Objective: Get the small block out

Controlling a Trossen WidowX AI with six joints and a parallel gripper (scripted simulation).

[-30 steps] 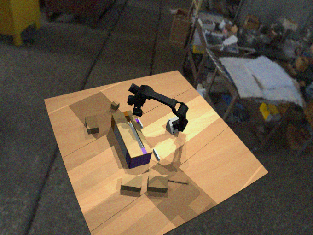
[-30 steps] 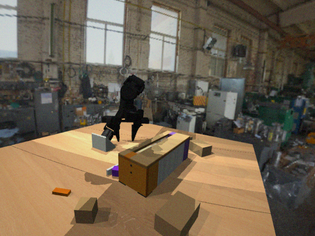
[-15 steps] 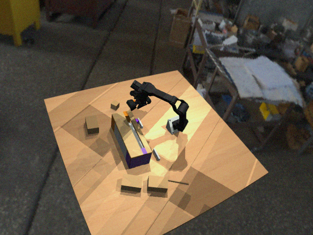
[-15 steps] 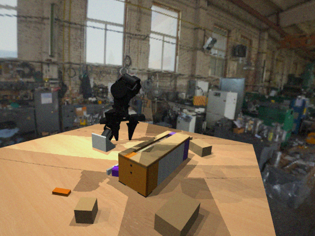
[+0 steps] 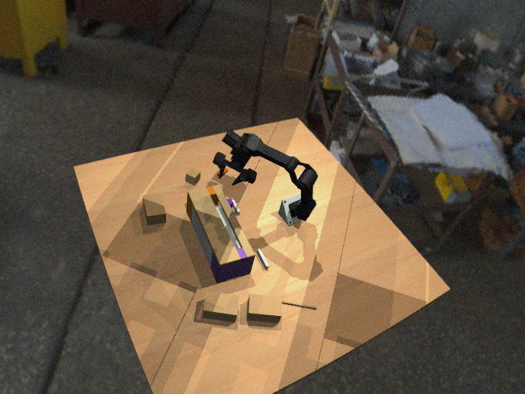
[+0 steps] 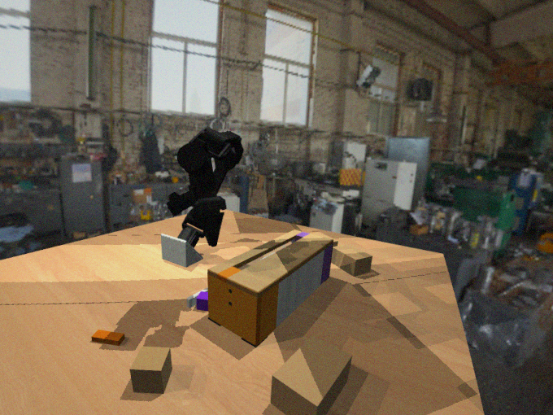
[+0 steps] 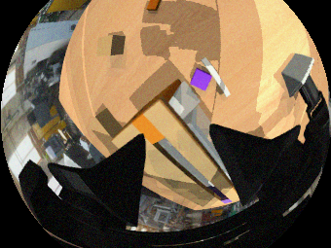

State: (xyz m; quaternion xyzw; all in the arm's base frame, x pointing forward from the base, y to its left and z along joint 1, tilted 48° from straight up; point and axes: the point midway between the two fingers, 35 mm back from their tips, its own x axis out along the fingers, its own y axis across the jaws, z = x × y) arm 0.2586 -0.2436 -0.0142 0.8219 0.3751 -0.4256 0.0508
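Table (image 5: 376, 254): flat wood-grain top, pale planks crossed by hard-edged shadow patches.

Box (image 5: 221, 232): long rectangular body, lying across the middle of the table. Tan lid with a narrow slot running lengthwise, an orange end wall (image 6: 232, 304), a purple end wall (image 5: 234, 268), a grey long side. An orange mark (image 5: 211, 190) is sitting on the lid at the orange end, a purple mark at the far end of the slot.

Block (image 6: 202, 300): small purple cube, matte, sharp-edged. It is lying on the table just beside the box near the orange end, on the arm's side, next to a short grey bar (image 5: 235, 205). In the wrist view it is showing as a bright purple square (image 7: 200, 78) just beside the box.

Gripper (image 5: 234, 169): black, with pointed fingers, hanging in the air beyond the orange end of the box. Jaws are standing partly apart, a bit past half their range, with nothing between them and touching nothing.

Other items: a thin orange tile (image 6: 107, 337) lying flat well off the orange end; plain tan cubes (image 6: 151, 369) scattered around the box; a second grey bar (image 5: 262, 259) near the purple end; a grey wedge base (image 6: 180, 249) under the arm.
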